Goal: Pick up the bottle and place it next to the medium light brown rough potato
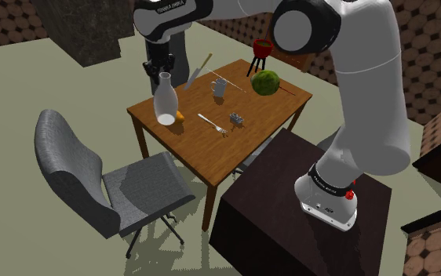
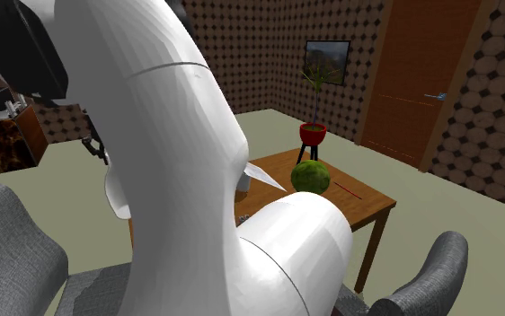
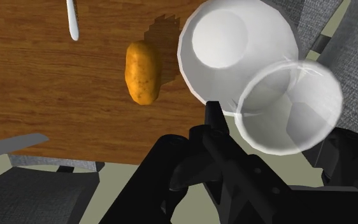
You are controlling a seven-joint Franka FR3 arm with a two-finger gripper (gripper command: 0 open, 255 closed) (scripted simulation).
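Held in the air, off the desk [image 1: 250,110], toward the shoulder view's left corner: clear whitish bottle [image 1: 165,102], base just beside the orange-brown potato [image 1: 180,116]. Tool [image 1: 162,69] directly over the bottle top, bracketing the neck. Clamped on the neck, not slack around it.

Judged from the layout: placement not yet made; step in hand likely carrying the bottle to its place by the potato and lowering it. To do it well:
- Confirm the base sits flat on the desk before opening.
- Open fully, then lift straight up along the neck with no sideways drift. Otherwise, risk of tipping a tall, narrow-necked bottle and sending the potato rolling.
- Stay clear of the grey chair [image 1: 93,176] near that desk edge.

Wrist view: looks straight down the bottle [image 3: 235,44], with the mouth ring inside the tool [image 3: 274,121]. Shows the potato [image 3: 143,71] lying beside the base with a narrow strip of desk [image 3: 57,95] between, a gap hard to read from the shoulder view.

Shoulder view: gives the tool's height against the bottle top. Also shows a fork [image 1: 211,123] and a green round thing [image 1: 266,82], both well apart from the bottle.

Second exterior view: adds the green round thing [image 2: 312,177] from another side and a red-potted plant [image 2: 313,133] behind it.
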